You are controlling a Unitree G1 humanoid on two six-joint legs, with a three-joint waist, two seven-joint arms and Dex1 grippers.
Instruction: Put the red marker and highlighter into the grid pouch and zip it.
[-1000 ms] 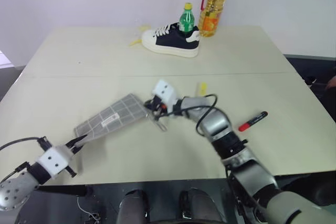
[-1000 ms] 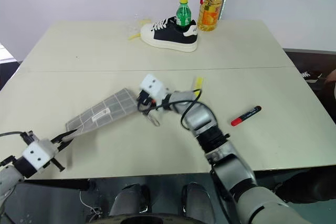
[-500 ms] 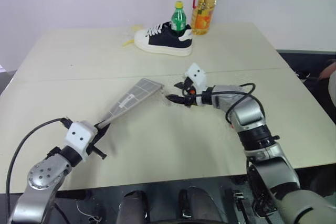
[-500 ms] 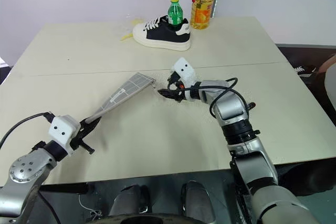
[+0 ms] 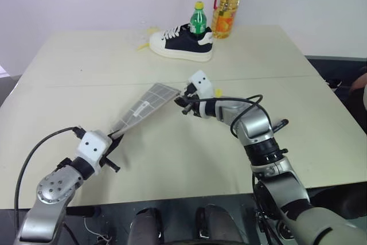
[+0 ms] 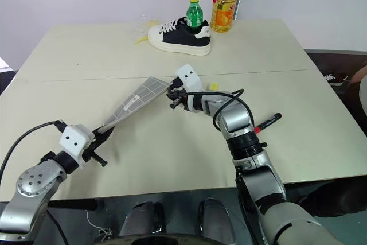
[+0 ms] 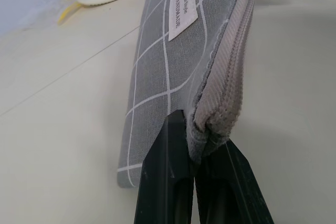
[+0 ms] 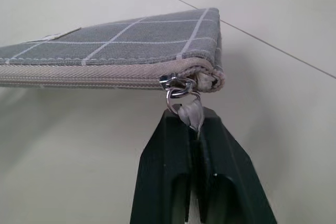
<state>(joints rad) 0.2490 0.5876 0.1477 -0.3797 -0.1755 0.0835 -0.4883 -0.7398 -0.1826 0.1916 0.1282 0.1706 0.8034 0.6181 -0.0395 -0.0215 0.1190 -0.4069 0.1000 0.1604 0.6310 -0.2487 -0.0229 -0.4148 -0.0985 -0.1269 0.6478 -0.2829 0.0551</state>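
**Pouch stretched between two claws, zipper end to tail end**

The grid pouch [image 5: 143, 107] hung off the table [image 5: 69, 84], held taut between the two arms. The left gripper [image 7: 197, 156] had its two black fingers pressed together on the pouch's near corner, right at the end of the zipper seam. The right gripper [image 8: 195, 129] was pinched shut on the grey zipper pull strap [image 8: 190, 113] at the pouch's far corner, where the metal ring met the slider.

From the head, the pouch ran as a slanted strip from the left claw up to the right claw, with bare tabletop under it and to both sides (plenty of free surface around the left arm). The table's front edge lay under the left forearm.

The red marker [image 6: 267, 121] lay on the table well to the right of the right claw, beside that arm's forearm, and apart from the pouch. A bit of the yellow highlighter [image 5: 218, 92] peeked out just beyond the right claw's white wrist block, near the pouch's far end.

Far past the right claw, near the table's back edge, stood a black-and-white sneaker [image 5: 180, 42] with a green bottle [image 5: 198, 20] standing in it and a bottle of cooking oil [image 5: 226, 5] beside that.

The left wrist view gave the pouch's label patch [image 7: 182, 8] and the ribbed zipper tape along its edge. The right wrist view showed the seam closed along the length it took in.
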